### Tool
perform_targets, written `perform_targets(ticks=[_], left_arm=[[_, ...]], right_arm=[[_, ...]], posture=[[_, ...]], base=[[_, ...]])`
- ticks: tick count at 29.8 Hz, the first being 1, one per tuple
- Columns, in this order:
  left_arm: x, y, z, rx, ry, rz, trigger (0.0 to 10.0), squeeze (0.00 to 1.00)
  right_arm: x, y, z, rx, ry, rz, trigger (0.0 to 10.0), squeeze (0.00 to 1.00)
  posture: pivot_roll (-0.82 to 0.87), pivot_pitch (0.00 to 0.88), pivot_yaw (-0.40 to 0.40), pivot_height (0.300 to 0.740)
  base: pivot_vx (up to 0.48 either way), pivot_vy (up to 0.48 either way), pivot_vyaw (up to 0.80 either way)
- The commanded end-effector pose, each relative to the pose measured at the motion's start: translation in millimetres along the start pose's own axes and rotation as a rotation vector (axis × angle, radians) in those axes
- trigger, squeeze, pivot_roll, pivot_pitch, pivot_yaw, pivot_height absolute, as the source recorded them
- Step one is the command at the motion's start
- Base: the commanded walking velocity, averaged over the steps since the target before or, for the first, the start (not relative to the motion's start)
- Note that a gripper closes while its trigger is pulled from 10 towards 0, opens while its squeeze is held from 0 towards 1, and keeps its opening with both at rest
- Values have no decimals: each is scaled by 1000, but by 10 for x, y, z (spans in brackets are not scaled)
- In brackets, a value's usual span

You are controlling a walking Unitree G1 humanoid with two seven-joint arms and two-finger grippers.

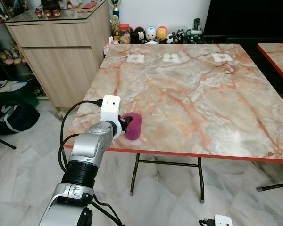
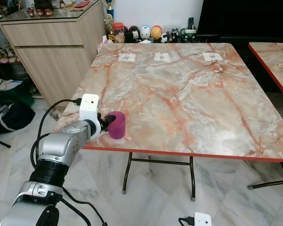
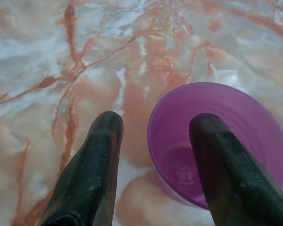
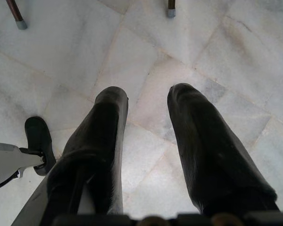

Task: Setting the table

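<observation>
1. Left hand (image 3: 155, 127): fingers spread, one black finger (image 3: 226, 165) inside the translucent purple cup (image 1: 133, 125).
2. Cup: conical, upright near the glossy marble-patterned counter (image 1: 188, 89) edge.
3. Right hand (image 4: 146, 101): released, over tiled floor (image 4: 217, 47).

No text, label or number is legible on anything here.

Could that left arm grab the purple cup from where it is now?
Most likely yes. The left gripper is already at the purple cup near the table edge, one finger inside and one outside its rim, nothing between them.
</observation>
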State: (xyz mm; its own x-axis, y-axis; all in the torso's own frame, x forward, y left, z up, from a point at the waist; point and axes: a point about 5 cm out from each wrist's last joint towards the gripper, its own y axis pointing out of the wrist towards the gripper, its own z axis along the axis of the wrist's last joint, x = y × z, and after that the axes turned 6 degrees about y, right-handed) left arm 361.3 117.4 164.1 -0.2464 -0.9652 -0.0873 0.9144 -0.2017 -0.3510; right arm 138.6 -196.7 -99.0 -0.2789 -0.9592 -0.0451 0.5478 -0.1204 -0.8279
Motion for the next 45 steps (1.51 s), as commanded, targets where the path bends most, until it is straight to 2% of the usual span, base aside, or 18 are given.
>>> perform_targets(ticks=[1, 3, 4, 6, 8, 27, 45], left_arm=[[-44, 5, -45, -26, 13, 13, 1882, 0], [-46, 5, -50, -28, 13, 12, 1882, 0], [-46, 5, -54, -30, 13, 11, 353, 0], [-45, 4, -57, -32, 14, 9, 510, 0], [-46, 4, -63, -36, 17, 8, 0, 0], [-10, 1, -117, -70, 56, -29, 0, 0], [17, -30, -69, -9, 45, -43, 0, 0]], right_arm=[[0, 0, -9, -8, -6, 0, 10000, 0], [-1, 0, -9, -9, -6, 1, 10000, 0], [-2, 0, -9, -9, -7, 1, 10000, 0], [-2, 0, -10, -9, -7, 1, 10000, 0], [-2, 0, -10, -10, -8, 2, 10000, 0], [0, 0, -12, -13, -11, 5, 10000, 0], [4, 0, -9, -12, -12, 5, 10000, 0]], posture=[[60, 0, -5, 740], [60, 0, -5, 740], [60, 0, -5, 740], [60, 0, -5, 740], [60, 0, -5, 740], [61, 0, -7, 740], [65, 0, -9, 740]], base=[[0, 0, 0], [0, 0, 0], [0, 0, 0], [0, 0, 0], [0, 0, 0], [0, 0, 0], [0, 0, 0]])
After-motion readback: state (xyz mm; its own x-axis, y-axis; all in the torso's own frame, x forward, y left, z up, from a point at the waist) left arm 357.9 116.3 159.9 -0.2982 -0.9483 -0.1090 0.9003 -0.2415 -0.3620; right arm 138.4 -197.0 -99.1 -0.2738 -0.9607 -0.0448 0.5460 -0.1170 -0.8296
